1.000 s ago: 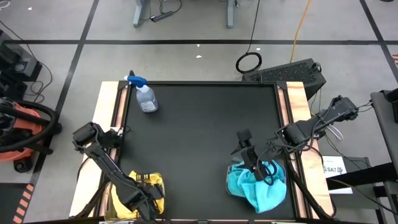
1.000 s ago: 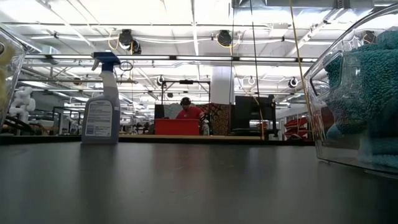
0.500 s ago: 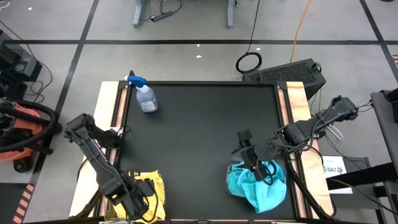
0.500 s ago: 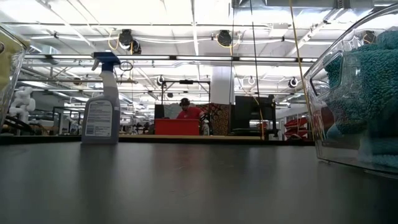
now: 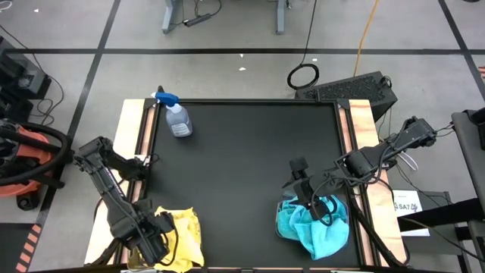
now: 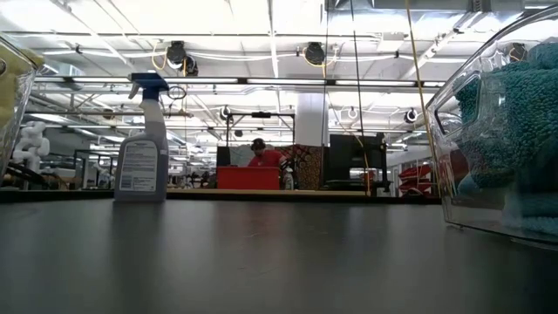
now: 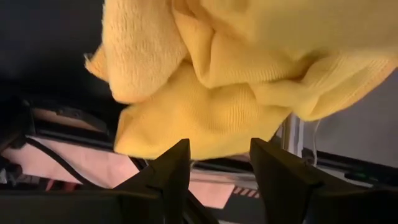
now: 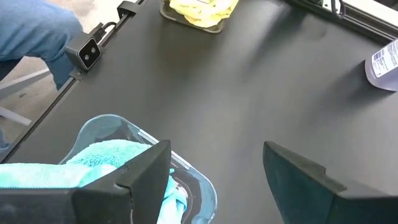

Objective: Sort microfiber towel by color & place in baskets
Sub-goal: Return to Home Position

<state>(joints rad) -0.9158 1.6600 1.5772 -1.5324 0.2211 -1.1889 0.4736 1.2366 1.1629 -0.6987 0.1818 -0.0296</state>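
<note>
At far left stands a spray bottle [image 5: 176,117]; left gripper [image 7: 219,149] spread by yellow towels [image 5: 186,227], right gripper [image 8: 216,152] spread by blue towels [image 5: 314,226].

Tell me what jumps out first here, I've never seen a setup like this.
Two bright heaps stand out on the black table: yellow towels at the overhead view's lower left, turquoise towels at its lower right, both in clear bins. The left gripper and right gripper hang by the heaps, both open and empty. A spray bottle stands alone at the upper left.
</note>
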